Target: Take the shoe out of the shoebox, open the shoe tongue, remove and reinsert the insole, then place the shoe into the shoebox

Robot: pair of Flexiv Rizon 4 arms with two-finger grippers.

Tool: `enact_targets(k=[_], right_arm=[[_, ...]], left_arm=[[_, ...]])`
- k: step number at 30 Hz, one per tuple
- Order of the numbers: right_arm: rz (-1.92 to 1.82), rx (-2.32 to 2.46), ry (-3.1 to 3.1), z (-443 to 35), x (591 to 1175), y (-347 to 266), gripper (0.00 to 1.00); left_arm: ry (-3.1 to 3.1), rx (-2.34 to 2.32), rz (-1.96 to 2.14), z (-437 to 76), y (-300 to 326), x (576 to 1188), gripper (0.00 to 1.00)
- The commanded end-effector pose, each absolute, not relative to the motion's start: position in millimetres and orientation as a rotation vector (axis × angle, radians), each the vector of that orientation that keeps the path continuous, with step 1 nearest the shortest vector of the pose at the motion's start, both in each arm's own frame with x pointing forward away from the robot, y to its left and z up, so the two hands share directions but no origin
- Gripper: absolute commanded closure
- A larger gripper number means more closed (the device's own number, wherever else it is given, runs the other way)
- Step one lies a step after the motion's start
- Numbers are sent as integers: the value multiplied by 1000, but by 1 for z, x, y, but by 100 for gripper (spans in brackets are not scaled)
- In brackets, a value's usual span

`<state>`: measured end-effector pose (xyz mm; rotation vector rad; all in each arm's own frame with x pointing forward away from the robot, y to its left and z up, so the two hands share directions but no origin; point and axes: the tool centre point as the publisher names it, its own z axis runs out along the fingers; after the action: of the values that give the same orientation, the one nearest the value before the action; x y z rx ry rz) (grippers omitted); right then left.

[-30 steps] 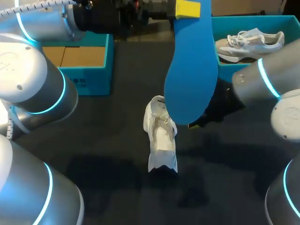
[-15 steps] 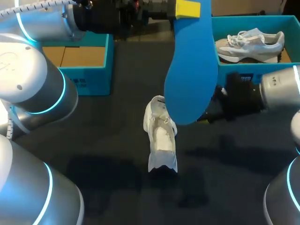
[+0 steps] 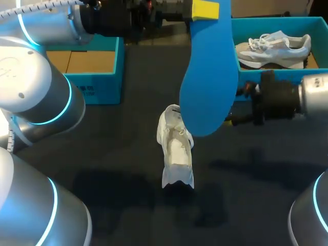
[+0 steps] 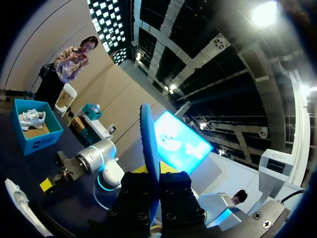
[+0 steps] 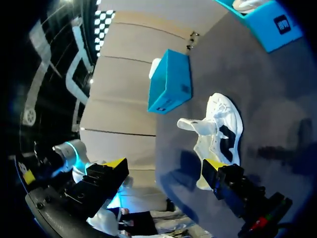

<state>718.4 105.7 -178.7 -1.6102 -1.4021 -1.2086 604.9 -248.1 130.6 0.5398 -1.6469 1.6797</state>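
Insole [image 3: 207, 77], top cut off, hangs clamped in the left jaws, partly hiding the right jaws, which gape empty near the shoe [image 3: 176, 154].

The right arm [image 3: 313, 96] swings upward: its silver forearm, which a second ago slanted down and leftward from the upper part of the right edge, now reaches in level from the right edge. Its gripper [image 3: 231, 121] draws back to the right, away from the white lace-up shoe [image 3: 176, 154] and partly out from behind the hanging blue foam insole [image 3: 209, 77], ending just in front of the teal cardboard shoebox [image 3: 277, 23].
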Motion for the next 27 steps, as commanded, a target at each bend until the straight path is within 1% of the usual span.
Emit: enact_targets(k=[1, 7, 12, 16, 27], right_arm=[[-1272, -1563, -1367, -149, 715, 93, 0], [-1396, -1412, -1351, -121, 723, 92, 0], [-1381, -1367, -1300, -110, 728, 92, 0], [-1316, -1375, -1304, -105, 731, 93, 0], [-1316, -1375, -1304, -105, 731, 93, 0]], left_arm=[[-1646, 539, 1682, 130, -248, 605, 100], [-1646, 539, 1682, 130, -248, 605, 100], [-1646, 539, 1682, 130, -248, 605, 100], [-1646, 539, 1682, 130, -248, 605, 100], [-1646, 539, 1682, 130, -248, 605, 100]])
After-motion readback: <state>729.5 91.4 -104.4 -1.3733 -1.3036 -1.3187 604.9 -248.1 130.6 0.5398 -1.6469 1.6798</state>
